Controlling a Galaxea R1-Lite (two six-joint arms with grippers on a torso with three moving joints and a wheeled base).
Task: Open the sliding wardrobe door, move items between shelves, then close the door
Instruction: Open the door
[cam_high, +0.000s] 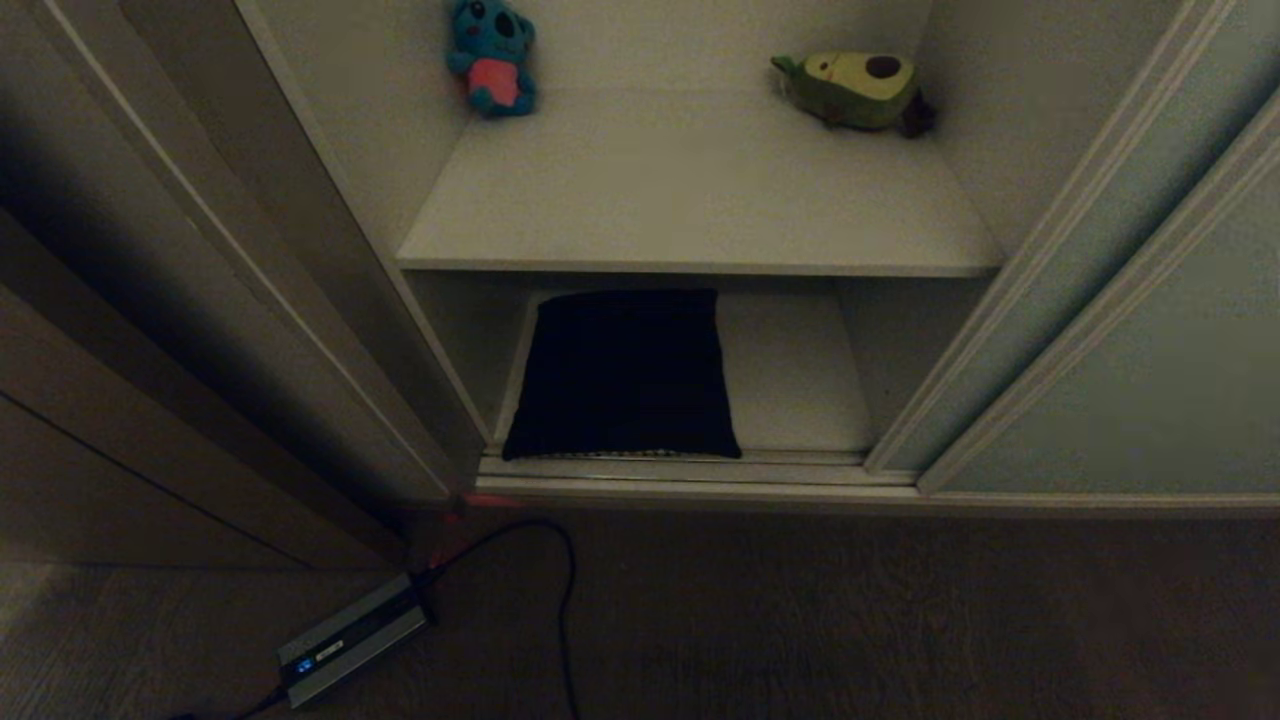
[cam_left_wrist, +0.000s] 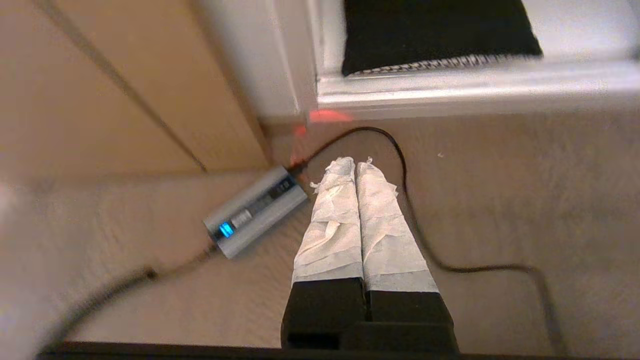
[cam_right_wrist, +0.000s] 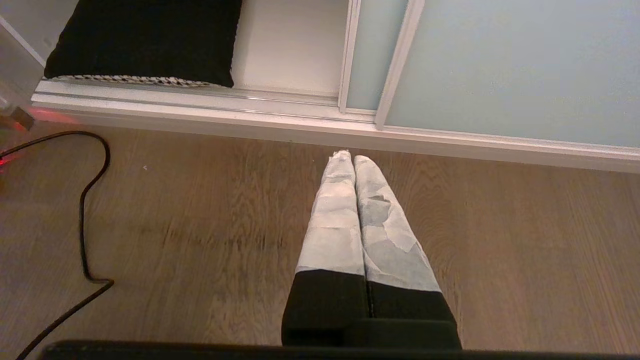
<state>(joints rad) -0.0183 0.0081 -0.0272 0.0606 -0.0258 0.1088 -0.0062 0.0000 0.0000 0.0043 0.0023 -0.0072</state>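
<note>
The sliding wardrobe door (cam_high: 1150, 330) (cam_right_wrist: 510, 65), a pale grey-green panel, stands slid to the right, so the wardrobe is open. A black cushion (cam_high: 622, 375) (cam_left_wrist: 435, 30) (cam_right_wrist: 145, 37) with a houndstooth edge lies on the bottom shelf (cam_high: 790, 370), at its left. The upper shelf (cam_high: 690, 200) is bare in front. My left gripper (cam_left_wrist: 355, 161) is shut and empty above the floor, beside the power brick. My right gripper (cam_right_wrist: 348, 156) is shut and empty over the floor, before the door track. Neither arm shows in the head view.
A blue plush toy (cam_high: 492, 55) and an avocado plush (cam_high: 855, 90) sit at the back of the upper shelf. A grey power brick (cam_high: 350, 640) (cam_left_wrist: 255, 212) with a black cable (cam_high: 565, 600) lies on the wood floor at the left. Brown panelling (cam_high: 150, 380) flanks the wardrobe's left.
</note>
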